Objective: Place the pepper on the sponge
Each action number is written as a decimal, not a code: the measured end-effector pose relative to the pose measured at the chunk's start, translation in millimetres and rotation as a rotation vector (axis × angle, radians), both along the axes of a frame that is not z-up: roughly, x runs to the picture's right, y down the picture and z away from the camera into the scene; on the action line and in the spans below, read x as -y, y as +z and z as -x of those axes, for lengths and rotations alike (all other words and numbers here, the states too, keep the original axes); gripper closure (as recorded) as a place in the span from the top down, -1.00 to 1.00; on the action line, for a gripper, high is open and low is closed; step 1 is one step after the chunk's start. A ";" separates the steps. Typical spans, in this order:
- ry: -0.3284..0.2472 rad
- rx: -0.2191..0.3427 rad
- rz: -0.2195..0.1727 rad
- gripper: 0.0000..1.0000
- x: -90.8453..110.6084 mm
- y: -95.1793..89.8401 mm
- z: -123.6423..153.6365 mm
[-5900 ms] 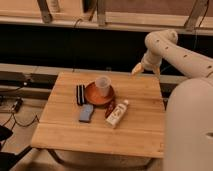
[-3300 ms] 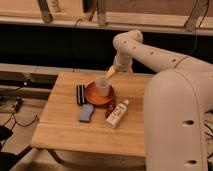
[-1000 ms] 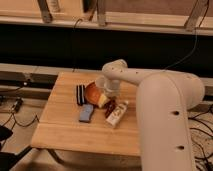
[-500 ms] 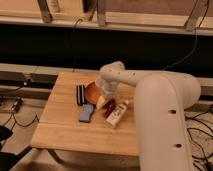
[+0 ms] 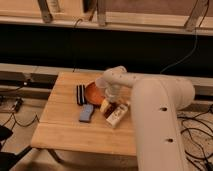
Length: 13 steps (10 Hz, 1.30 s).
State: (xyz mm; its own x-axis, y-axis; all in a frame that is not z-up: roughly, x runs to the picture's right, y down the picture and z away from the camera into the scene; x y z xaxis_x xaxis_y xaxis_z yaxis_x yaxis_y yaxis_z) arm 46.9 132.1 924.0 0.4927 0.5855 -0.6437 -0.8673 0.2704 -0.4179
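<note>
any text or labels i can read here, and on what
No text can be read.
White bottle: a dark patch on its side, perhaps a label, too blurred to read.
Black block: only pale stripes, no letters made out.
Gripper, low over the table between the plate and the bottle: no marking legible.

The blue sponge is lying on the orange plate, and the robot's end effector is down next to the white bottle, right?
No. The camera view shows the sponge lying on the wooden table, in front of the orange plate, not on it. The end effector is indeed down next to the white bottle.
</note>
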 end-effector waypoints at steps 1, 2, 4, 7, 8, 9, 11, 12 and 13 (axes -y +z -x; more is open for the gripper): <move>0.019 -0.003 0.012 0.58 -2.6 3.2 -0.6; 0.037 -0.002 0.021 0.45 -4.9 6.1 0.0; 0.045 0.004 0.014 0.12 -3.6 9.3 -0.2; 0.029 0.004 -0.027 -0.54 9.8 3.8 -3.2; 0.027 0.004 -0.035 -0.78 11.3 0.3 -1.3; 0.026 0.008 -0.042 -0.92 13.2 -2.7 2.8; 0.031 0.004 -0.069 -1.00 22.1 -9.7 3.7; 0.037 -0.002 -0.085 -1.00 27.7 -13.5 1.2; 0.042 -0.008 -0.099 -1.00 32.9 -16.9 -1.3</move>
